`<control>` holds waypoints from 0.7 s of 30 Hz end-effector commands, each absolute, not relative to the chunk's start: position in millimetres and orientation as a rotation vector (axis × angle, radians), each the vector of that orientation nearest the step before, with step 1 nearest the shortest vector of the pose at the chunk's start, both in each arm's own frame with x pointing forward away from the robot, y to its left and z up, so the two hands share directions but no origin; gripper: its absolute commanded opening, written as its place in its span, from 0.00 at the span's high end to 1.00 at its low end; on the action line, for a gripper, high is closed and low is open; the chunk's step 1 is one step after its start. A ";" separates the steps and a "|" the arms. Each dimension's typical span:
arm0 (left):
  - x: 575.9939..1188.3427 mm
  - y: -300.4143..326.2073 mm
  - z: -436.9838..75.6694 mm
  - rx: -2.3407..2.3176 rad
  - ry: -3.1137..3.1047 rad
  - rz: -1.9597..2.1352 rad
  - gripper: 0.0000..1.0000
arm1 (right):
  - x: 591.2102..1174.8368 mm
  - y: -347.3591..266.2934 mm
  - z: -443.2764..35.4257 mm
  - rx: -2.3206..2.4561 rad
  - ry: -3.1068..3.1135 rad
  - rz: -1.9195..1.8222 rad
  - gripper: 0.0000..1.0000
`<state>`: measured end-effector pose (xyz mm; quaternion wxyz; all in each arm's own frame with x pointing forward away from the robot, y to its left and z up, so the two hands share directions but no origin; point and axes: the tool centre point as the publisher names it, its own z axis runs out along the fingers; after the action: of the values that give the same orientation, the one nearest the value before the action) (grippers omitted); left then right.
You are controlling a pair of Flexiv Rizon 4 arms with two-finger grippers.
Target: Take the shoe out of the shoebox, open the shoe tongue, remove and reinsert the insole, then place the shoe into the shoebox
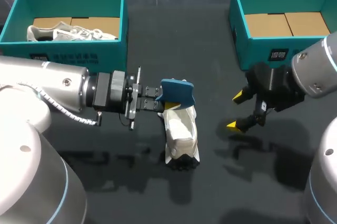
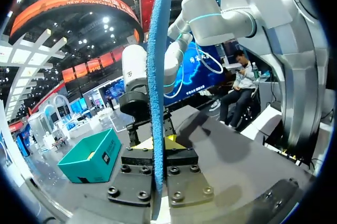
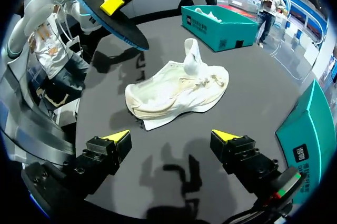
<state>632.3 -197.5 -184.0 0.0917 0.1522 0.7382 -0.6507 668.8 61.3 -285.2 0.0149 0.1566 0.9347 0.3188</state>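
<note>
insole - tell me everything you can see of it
The insole is a thin, flat blue sheet, foam-like, darker on one face. It is out of the white shoe and held in the air, clamped on both faces by the left gripper, edge-on to that wrist's camera. From above it overlaps one end of the shoe; the right wrist view shows it raised clear of the shoe.

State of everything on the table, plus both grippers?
Shoe: on the table, tongue lifted.
Insole: out of the shoe, held off the table.
Left gripper: shut on insole.
Right gripper: open, holding nothing.
Left box: open, second shoe inside.
Right box: open, cardboard showing inside.
</note>
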 end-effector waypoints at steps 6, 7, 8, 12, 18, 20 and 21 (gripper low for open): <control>621.1 -199.7 -192.5 0.397 2.190 -1.940 1.00 | 659.4 66.6 -313.1 0.522 2.974 0.824 0.00; 621.1 -199.7 -192.5 0.397 2.190 -1.940 1.00 | 659.4 66.6 -313.1 0.522 2.974 0.824 0.00; 621.1 -199.7 -192.5 0.397 2.190 -1.940 1.00 | 659.4 66.6 -313.1 0.522 2.974 0.824 0.00; 619.4 -203.6 -197.3 0.396 2.189 -1.939 1.00 | 661.1 70.5 -316.8 0.498 3.009 0.820 0.00; 618.9 -216.1 -218.1 0.449 2.132 -1.901 1.00 | 663.3 81.9 -342.3 0.468 3.048 0.786 0.00; 619.8 -217.4 -221.3 0.455 2.119 -1.910 1.00 | 662.0 84.9 -345.5 0.434 3.042 0.793 0.00; 620.6 -218.6 -222.6 0.456 2.114 -1.916 1.00 | 661.5 86.8 -347.0 0.418 3.043 0.778 0.00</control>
<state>616.7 -205.5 -211.7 0.1225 0.1571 0.7309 -0.6527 657.5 73.0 -330.5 -0.0162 0.1331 0.9587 0.2508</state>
